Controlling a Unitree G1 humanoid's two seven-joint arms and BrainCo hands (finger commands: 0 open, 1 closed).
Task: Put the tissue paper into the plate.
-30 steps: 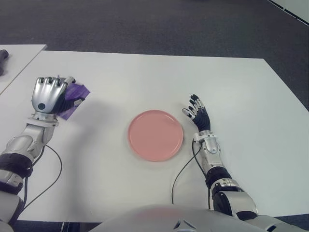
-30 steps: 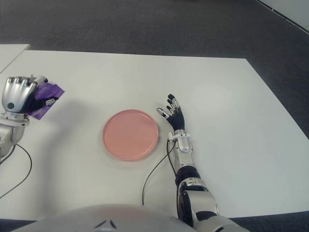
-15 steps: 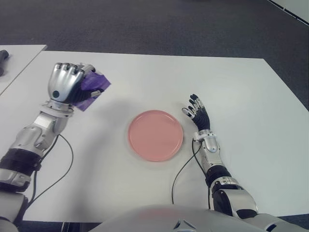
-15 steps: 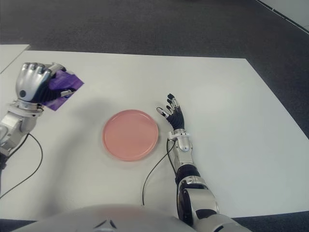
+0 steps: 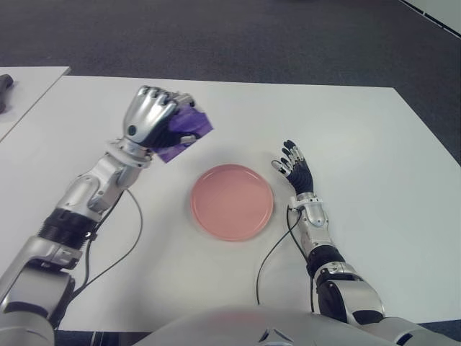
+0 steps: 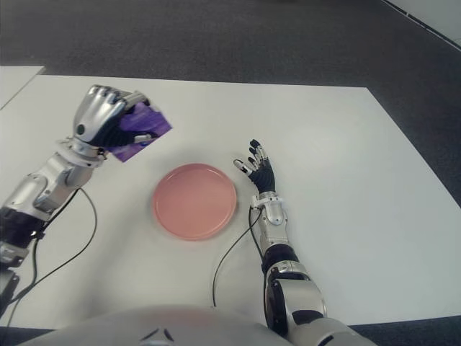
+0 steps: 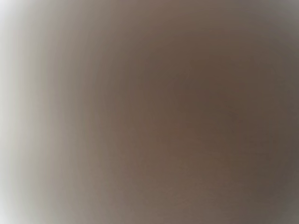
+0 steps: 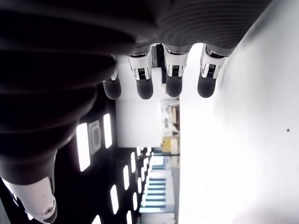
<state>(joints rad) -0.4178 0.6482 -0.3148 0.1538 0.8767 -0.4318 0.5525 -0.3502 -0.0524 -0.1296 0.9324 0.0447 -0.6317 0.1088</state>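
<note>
Since a second ago, the left hand (image 5: 150,120) has travelled from the counter's left edge toward the middle, carrying the purple tissue paper (image 5: 185,133) with it; it now hangs above the counter just up and left of the plate (image 5: 232,201), with the pack clear of the surface. Its fingers are curled tight around the tissue paper, one corner of which juts out toward the plate. The right hand (image 5: 294,165) has not shifted: it shows just beside the plate's right edge, fingers spread and holding nothing.

The counter (image 5: 346,144) is plain white, and dark grey carpet (image 5: 216,36) fills the room beyond its far edge. A second white surface (image 5: 21,86) shows at the far left, with a dark object (image 5: 5,81) on it, seen only in the left eye view; the right eye view cuts it off.

The left wrist view is a featureless brown blur and tells nothing of the grasp. The right wrist view shows four straightened fingertips (image 8: 173,84) mostly against the room beyond the white counter, plus the thumb.

Counted: one pink plate, one tissue pack, two hands, and two black cables (image 5: 270,252), one trailing from each forearm.
</note>
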